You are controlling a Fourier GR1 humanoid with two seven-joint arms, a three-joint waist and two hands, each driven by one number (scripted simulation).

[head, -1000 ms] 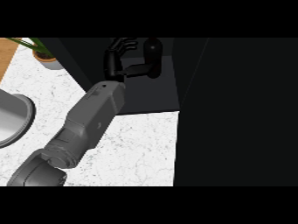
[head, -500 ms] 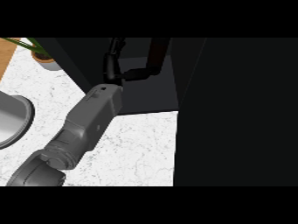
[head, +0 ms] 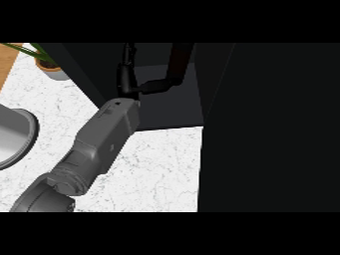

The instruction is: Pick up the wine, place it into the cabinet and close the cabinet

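The wine bottle (head: 180, 60) shows as a dark brown upright shape inside the dark cabinet (head: 165, 112), its top cut off by the view's edge. My left hand (head: 128, 85) reaches into the cabinet just left of the bottle. It is open: the fingers point straight up and the thumb stretches right, its tip at the bottle's lower part. The grey forearm (head: 102, 137) comes in from the lower left over the white counter (head: 158, 169). My right hand is nowhere in the head view.
A broad black panel (head: 275, 124) fills the whole right side of the view. A large grey round vessel (head: 3, 134) stands at the left edge. A small potted plant (head: 51, 67) sits at the back left beside the cabinet.
The hand was curled round the bottle one second ago. Its fingers have since straightened and spread, and the bottle now stands apart to the right of the palm.
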